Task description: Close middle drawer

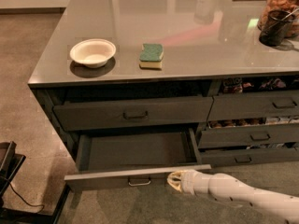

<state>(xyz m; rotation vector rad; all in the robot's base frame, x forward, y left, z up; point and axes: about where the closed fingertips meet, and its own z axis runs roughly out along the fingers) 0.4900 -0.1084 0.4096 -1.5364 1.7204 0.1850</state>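
Observation:
The middle drawer point(135, 152) is pulled far out of the grey counter, showing a bare grey inside. Its low flat front point(107, 177) faces me, with a small metal pull handle point(139, 181) at centre. My gripper point(174, 181) is at the end of a white arm reaching in from the lower right. It sits right at the drawer front, just right of the handle, below the front's top edge.
The taller-fronted drawer point(133, 112) above is nearly shut. Narrower drawers point(250, 135) with snack packets are at the right. On the countertop point(196, 41) sit a white bowl point(93, 52), a green sponge point(152, 56) and a dark jar point(278, 20). A black object point(7, 164) stands at the lower left.

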